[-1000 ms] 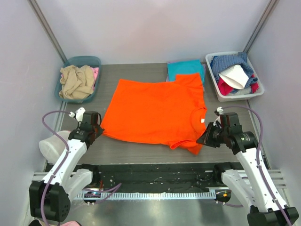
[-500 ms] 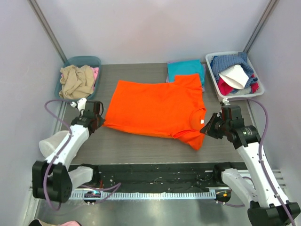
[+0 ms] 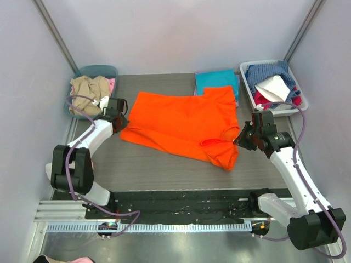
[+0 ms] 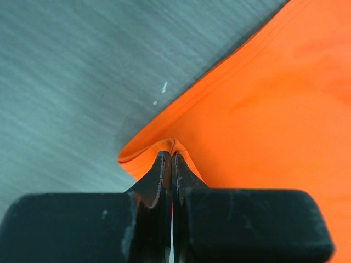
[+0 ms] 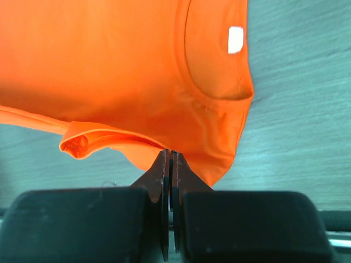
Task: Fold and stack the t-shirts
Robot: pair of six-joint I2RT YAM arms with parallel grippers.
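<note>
Left hand (image 4: 171, 156): fingers pressed together, pinching a folded corner of the orange shirt (image 3: 181, 123) at its left edge. Right hand (image 5: 170, 154): likewise pressed together, pinching the cloth edge just beside the collar, with a bunched fold of the shirt lying next to it. The orange shirt lies spread on the bench (image 3: 153, 164), rumpled on its right side, its far right corner overlapping the folded teal shirt (image 3: 216, 81) at the back; a left bin (image 3: 96, 70) and a right bin (image 3: 247, 68) hold loose clothes.

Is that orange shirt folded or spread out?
Mostly spread out: the orange t-shirt lies open, with only its near edge doubled over where the left gripper and right gripper pinch it.
</note>
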